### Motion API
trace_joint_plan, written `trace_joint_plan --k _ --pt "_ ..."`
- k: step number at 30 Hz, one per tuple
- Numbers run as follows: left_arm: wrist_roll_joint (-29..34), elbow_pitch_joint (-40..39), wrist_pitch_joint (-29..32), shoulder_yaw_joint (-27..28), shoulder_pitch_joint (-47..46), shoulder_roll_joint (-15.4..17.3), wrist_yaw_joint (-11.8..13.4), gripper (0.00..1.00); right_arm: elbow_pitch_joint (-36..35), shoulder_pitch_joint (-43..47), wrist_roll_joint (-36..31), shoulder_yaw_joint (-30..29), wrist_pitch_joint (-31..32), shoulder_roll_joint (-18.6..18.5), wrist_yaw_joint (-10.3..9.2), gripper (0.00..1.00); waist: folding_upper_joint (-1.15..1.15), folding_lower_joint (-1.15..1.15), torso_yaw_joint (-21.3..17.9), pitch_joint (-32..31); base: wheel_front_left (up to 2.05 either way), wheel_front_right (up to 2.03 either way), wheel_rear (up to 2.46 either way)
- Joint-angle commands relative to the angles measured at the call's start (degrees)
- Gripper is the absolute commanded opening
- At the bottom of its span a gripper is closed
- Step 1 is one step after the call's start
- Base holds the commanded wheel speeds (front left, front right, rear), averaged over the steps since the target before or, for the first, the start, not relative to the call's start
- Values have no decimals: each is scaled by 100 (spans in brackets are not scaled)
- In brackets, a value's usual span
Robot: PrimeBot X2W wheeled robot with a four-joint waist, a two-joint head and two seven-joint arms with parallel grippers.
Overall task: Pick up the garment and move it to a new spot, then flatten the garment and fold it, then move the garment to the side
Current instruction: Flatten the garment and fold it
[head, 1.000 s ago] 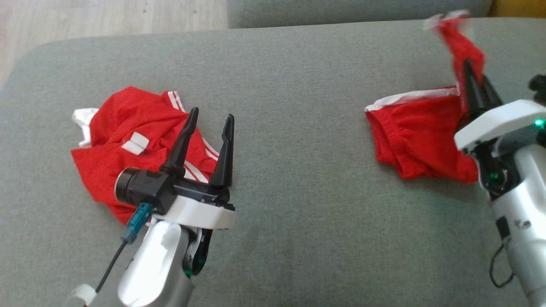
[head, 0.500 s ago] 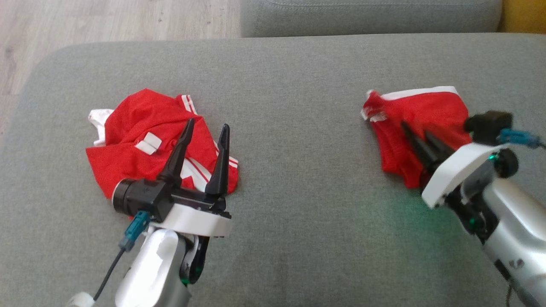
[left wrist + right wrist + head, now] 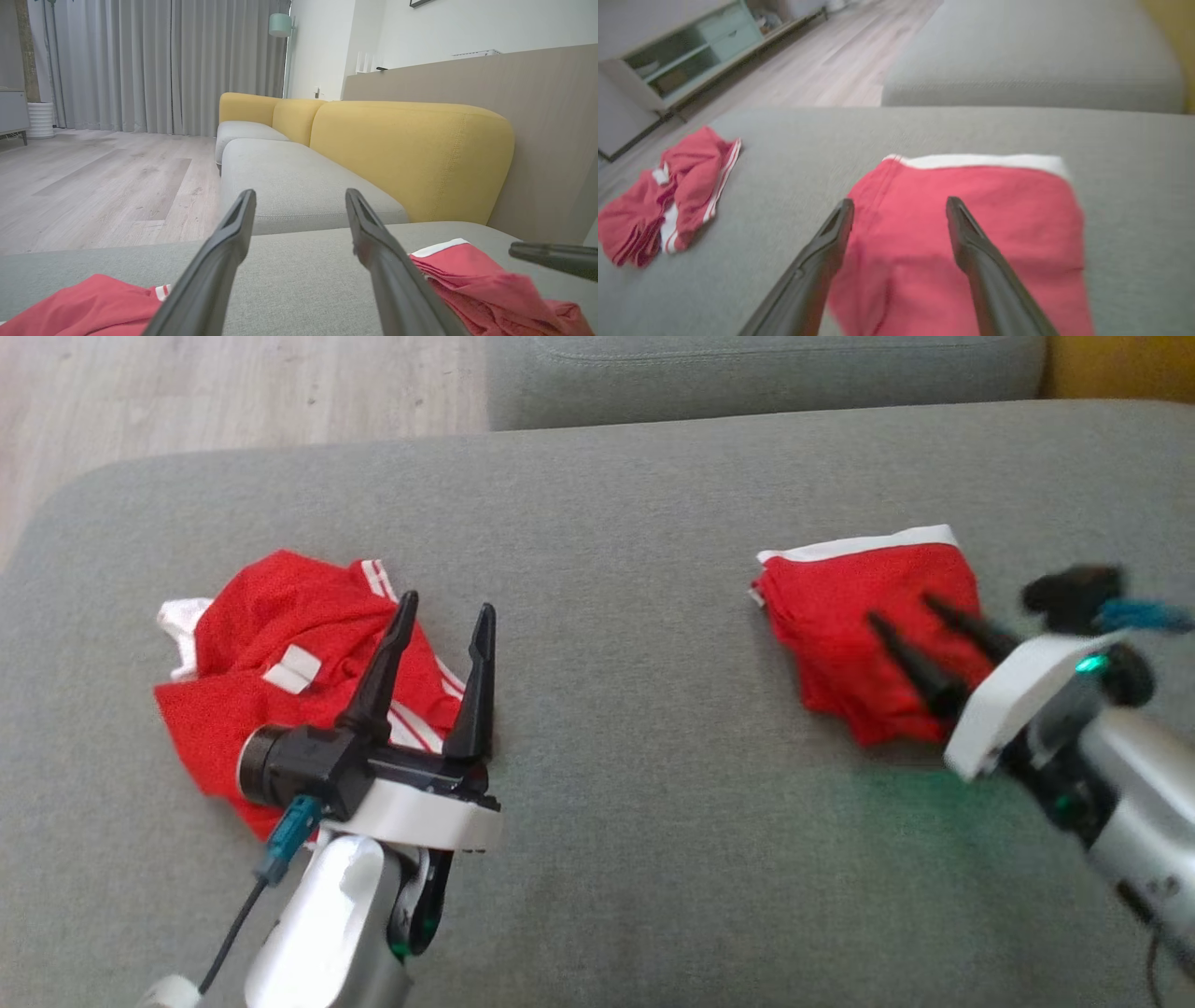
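Grey sofa cushion (image 3: 635,756): folded red garment (image 3: 831,616) lies flat at 3 o'clock, white band along its far edge. Right pincer (image 3: 901,609) spread wide low over it, gripping nothing; contact unclear. Left pincer (image 3: 446,603) wide too, empty, above crumpled red garment (image 3: 252,625) at 9 o'clock.

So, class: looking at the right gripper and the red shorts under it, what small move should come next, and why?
Probably lower the right gripper onto the rumpled near edge of the red shorts and close on it, to pull them flat. Its jaws stand open above them, holding nothing, and they lie loose and uneven on the grey cushion.
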Motion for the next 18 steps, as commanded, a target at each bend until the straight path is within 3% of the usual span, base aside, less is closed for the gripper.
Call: trace_joint_plan --k 1,7,11,15,16,18 --pt "-49 -210 3 173 -165 94 39 100 -136 -193 183 -215 -188 -241 -4 100 0 0 -86 -21 0 0 0" --pt "-99 -231 -27 180 -166 73 53 100 -53 -368 149 -849 -888 -491 -4 100 0 0 -309 -109 0 0 0" --pt "-122 -241 -50 196 -150 54 68 100 291 -382 -135 -1532 -1485 -355 -4 100 0 0 -437 -174 0 0 0" --pt "-212 -225 -70 231 -66 18 44 100 486 -144 -747 -2432 -1660 64 -4 100 0 0 -520 -223 0 0 0" --pt "-210 -181 -77 242 5 14 30 100 306 101 -1284 -3090 -1667 343 -4 100 0 0 -553 -230 0 0 0" --pt "-206 -134 -81 261 78 7 21 100 10 516 -1855 -3735 -1669 713 -4 100 0 0 -565 -231 0 0 0"
